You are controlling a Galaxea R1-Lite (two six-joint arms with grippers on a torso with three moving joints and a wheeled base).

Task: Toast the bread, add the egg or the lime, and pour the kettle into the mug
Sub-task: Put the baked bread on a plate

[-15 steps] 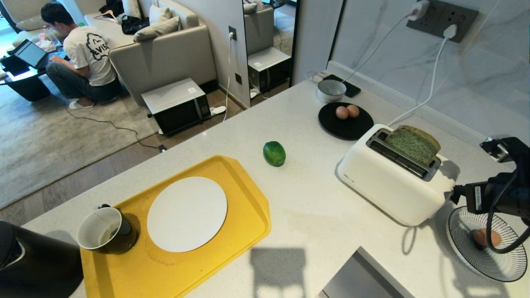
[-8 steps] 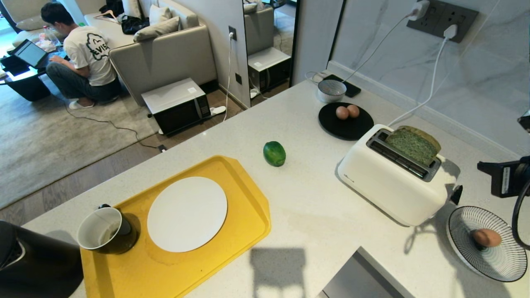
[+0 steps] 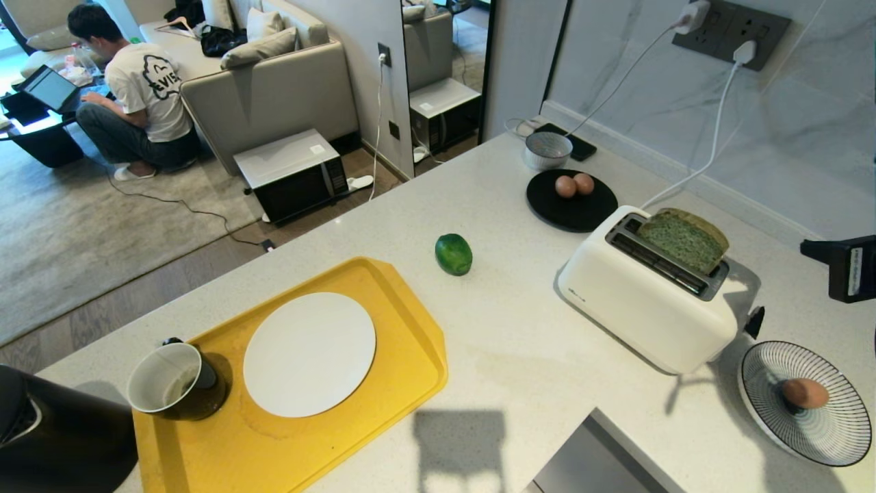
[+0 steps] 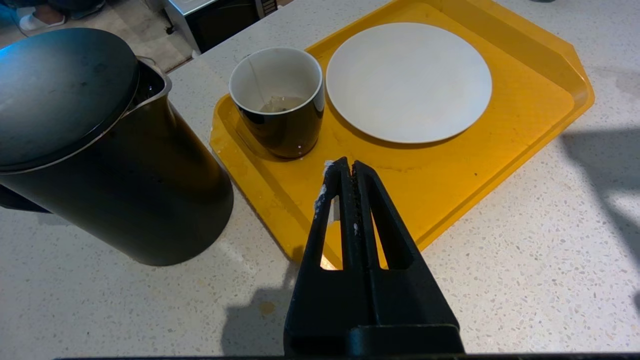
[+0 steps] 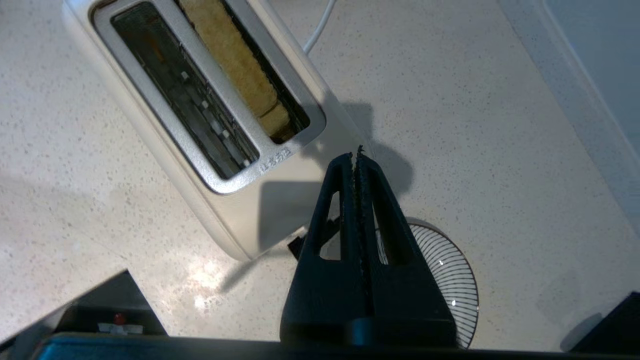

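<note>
The bread (image 3: 684, 239) stands in the far slot of the white toaster (image 3: 643, 308), its top sticking out; the right wrist view shows its crust (image 5: 230, 55). My right gripper (image 5: 356, 156) is shut and empty, hovering off to the right of the toaster. The lime (image 3: 453, 254) lies on the counter. Two eggs (image 3: 573, 185) sit on a black plate, and one egg (image 3: 805, 393) on a striped plate. The mug (image 4: 277, 100) stands on the yellow tray (image 4: 500, 165) beside the black kettle (image 4: 100, 150). My left gripper (image 4: 349, 165) is parked, shut, over the tray's edge.
A white plate (image 3: 309, 354) lies on the tray. A grey-white bowl (image 3: 547, 149) stands behind the black plate. Cables (image 3: 712, 144) run from wall sockets to the counter. A person (image 3: 137, 89) sits on the floor far beyond the counter's edge.
My right arm has lifted away from the toaster's lever end and drawn back to the right edge of the head view, uncovering the striped plate. Nothing else has moved.
</note>
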